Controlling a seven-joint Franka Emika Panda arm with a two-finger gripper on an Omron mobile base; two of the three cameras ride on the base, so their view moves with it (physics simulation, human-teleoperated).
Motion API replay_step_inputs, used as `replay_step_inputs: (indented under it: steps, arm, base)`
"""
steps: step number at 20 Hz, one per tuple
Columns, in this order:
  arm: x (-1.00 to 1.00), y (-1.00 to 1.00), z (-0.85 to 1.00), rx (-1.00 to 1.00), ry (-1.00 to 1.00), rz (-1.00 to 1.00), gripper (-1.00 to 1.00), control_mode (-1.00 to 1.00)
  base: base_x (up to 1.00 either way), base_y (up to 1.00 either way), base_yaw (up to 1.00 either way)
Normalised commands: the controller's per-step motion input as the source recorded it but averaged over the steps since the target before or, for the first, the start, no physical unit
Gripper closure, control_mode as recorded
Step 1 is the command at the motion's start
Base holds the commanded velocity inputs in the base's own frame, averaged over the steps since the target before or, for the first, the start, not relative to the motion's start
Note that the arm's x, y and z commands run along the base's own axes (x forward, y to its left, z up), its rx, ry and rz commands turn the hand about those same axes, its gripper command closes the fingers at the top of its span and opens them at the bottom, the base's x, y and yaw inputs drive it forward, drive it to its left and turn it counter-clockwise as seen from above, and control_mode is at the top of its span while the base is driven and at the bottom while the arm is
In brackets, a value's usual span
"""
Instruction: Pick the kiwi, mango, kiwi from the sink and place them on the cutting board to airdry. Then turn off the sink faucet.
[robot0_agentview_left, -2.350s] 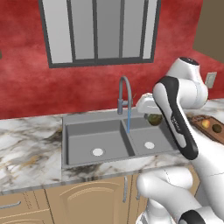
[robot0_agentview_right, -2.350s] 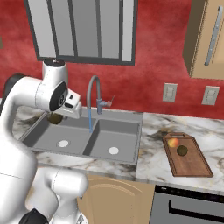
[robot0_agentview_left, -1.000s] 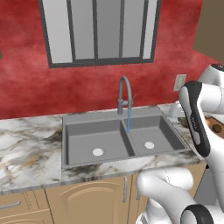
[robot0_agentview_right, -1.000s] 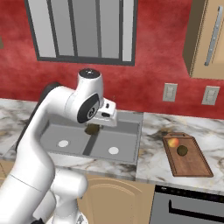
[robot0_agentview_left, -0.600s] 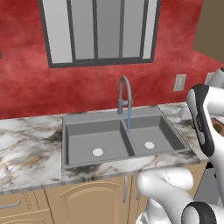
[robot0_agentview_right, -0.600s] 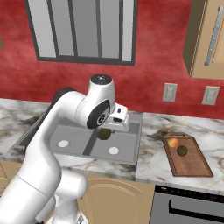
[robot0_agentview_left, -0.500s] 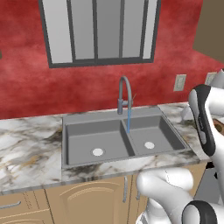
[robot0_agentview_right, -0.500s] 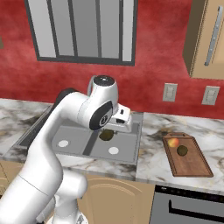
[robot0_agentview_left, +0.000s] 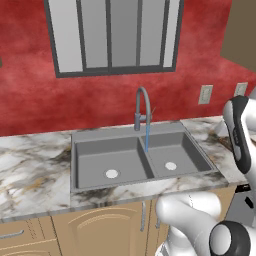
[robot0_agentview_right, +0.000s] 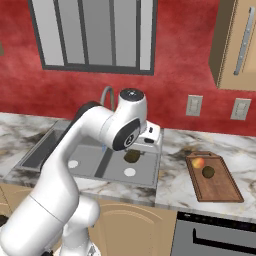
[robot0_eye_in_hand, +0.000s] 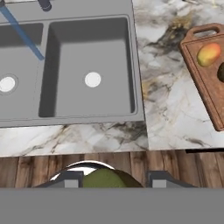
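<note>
A red wall with a grey window stands behind a marble counter (robot0_agentview_left: 30, 165). The grey sink (robot0_agentview_left: 125, 187) has two basins, each with a white round drain. Blue water runs from the tall curved faucet (robot0_agentview_left: 142, 107). The fingers (robot0_eye_in_hand: 114, 179) are closed on a round olive-green kiwi (robot0_agentview_right: 131, 156), held in the air over the right basin. The reddish-brown cutting board (robot0_agentview_right: 220, 187) lies on the counter to the right of the sink. On the far end of the board sit the orange-yellow mango (robot0_agentview_right: 198, 162) with a red blush and a dark kiwi (robot0_agentview_right: 208, 172) just beside it.
</note>
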Motion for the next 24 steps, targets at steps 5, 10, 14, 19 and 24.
replay_step_inputs:
  steps: [5, 10, 14, 19, 24]
  arm:
    - [0.14, -0.24, -0.10, 0.00, 0.00, 0.00, 1.00, -1.00]
    - [0.18, -0.29, -0.14, 0.00, 0.00, 0.00, 1.00, -1.00]
    - [0.16, -0.40, -0.18, 0.00, 0.00, 0.00, 1.00, -1.00]
    - [0.15, -0.45, -0.19, 0.00, 0.00, 0.00, 1.00, -1.00]
    - [0.20, -0.39, -0.13, 0.00, 0.01, 0.00, 1.00, -1.00]
  base:
    - [0.00, 0.00, 0.00]
    - [0.00, 0.00, 0.00]
    - [0.00, 0.00, 0.00]
    - [0.00, 0.00, 0.00]
    - [0.00, 0.00, 0.00]
